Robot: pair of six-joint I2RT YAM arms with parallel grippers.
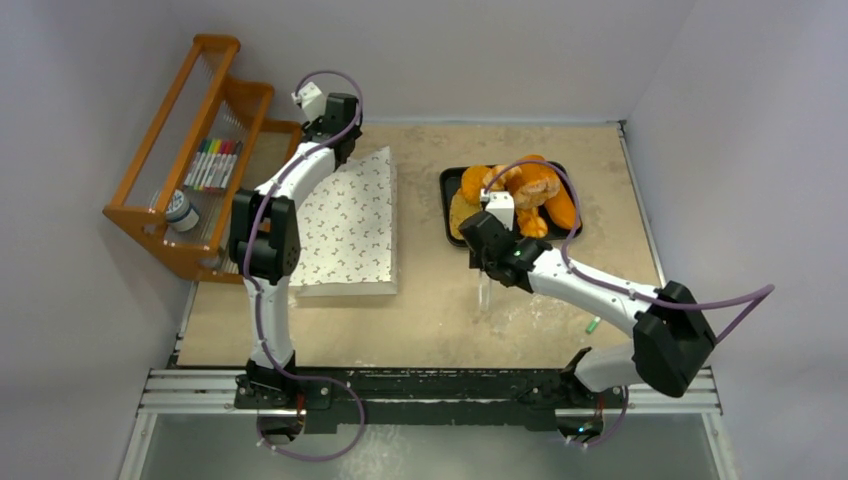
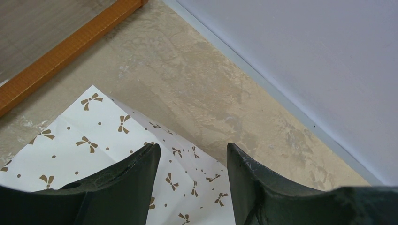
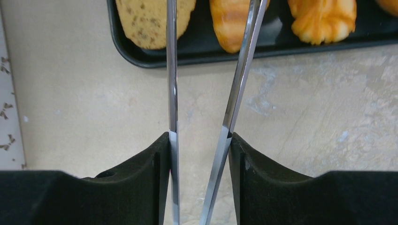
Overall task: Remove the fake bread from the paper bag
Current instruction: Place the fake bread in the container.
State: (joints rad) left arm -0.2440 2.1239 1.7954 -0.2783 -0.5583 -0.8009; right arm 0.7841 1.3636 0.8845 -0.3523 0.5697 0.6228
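Observation:
The fake bread [image 1: 520, 190] lies piled on a black tray [image 1: 447, 178]. In the right wrist view a flat tan slice [image 3: 150, 18], a loaf [image 3: 232, 28] and a croissant [image 3: 321, 18] show on the tray [image 3: 187, 58]. My right gripper [image 3: 199, 136] is shut on metal tongs [image 3: 171, 93], which point at the tray; their tips are cut off. It hangs just in front of the tray [image 1: 487, 250]. The white paper bag [image 1: 350, 230] lies flat at the left. My left gripper [image 2: 193, 146] hovers open over the bag's far corner [image 2: 94, 145], holding nothing. The bag's inside is hidden.
A wooden rack [image 1: 190, 150] holding markers [image 1: 213, 163] stands at the far left, its orange edge [image 2: 70, 51] close to the left gripper. The back wall [image 2: 305, 61] rises just beyond the bag's corner. A small green thing [image 1: 592, 324] lies by the right arm.

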